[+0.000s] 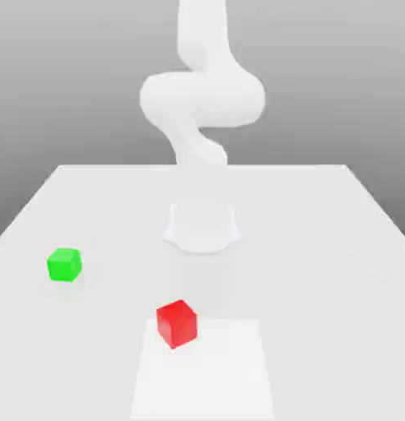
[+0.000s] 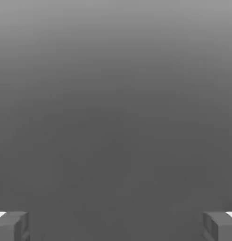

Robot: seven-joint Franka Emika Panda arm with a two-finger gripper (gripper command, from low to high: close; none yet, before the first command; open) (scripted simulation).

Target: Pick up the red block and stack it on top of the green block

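Observation:
The red block (image 1: 176, 322) rests on the white table (image 1: 321, 247), near its front edge and a little toward the exterior view's left of centre. The green block (image 1: 64, 265) sits further back on the exterior view's left, well apart from the red one. The white arm (image 1: 202, 99) rises from its base (image 1: 202, 226) behind both blocks and bends high above the table. In the hand view my gripper (image 2: 116, 227) is open: its two grey fingertips (image 2: 12, 226) stand far apart with nothing between them, facing a plain grey background.
A lighter rectangular patch (image 1: 206, 370) marks the table surface at the front; the red block stands on its far left corner. The robot base takes up the middle of the table.

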